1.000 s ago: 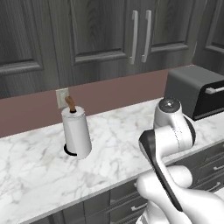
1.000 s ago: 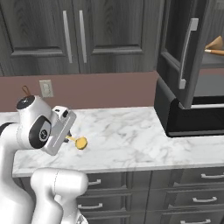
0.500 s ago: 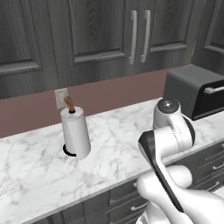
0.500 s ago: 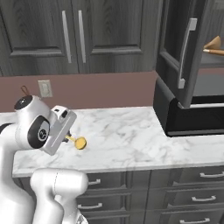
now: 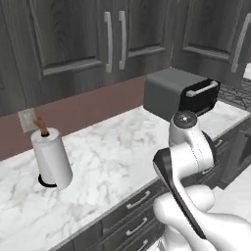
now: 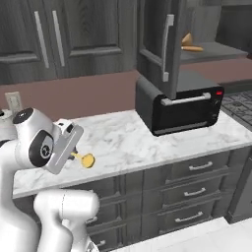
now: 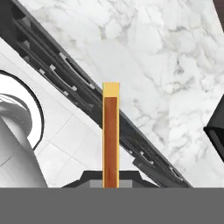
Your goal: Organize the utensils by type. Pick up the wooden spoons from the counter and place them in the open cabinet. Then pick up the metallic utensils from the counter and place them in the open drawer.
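Spoon (image 6: 87, 160), the gold one, is in my grip above the front edge of the counter (image 6: 118, 142), its round yellow bowl sticking out at 4 o'clock from my gripper (image 6: 74, 155). My fingers are closed on its thin handle.

In the right base view my arm stands at the far left. The wrist joint is up at about 10 o'clock from the hand, and the forearm rises to it from the lower left. The hand is tilted, pointing down and outward over the counter's edge.

In the left base view a paper-towel roll (image 5: 51, 159) stands at the left of the counter (image 5: 122, 142), and my arm rises at the lower right, folded so the upper link leans back toward the base.

In the hand view the spoon (image 7: 110, 131) runs straight up toward 12 o'clock from my gripper (image 7: 110, 179), with marble counter (image 7: 166, 52) at 1 o'clock.

Further right in the right base view, a black toaster oven (image 6: 184, 106) sits on the counter. Above it the cabinet (image 6: 162, 44) hangs open, and the wooden spoons (image 6: 191, 45) lie on its shelf, at 2 o'clock from my hand and well apart from it.
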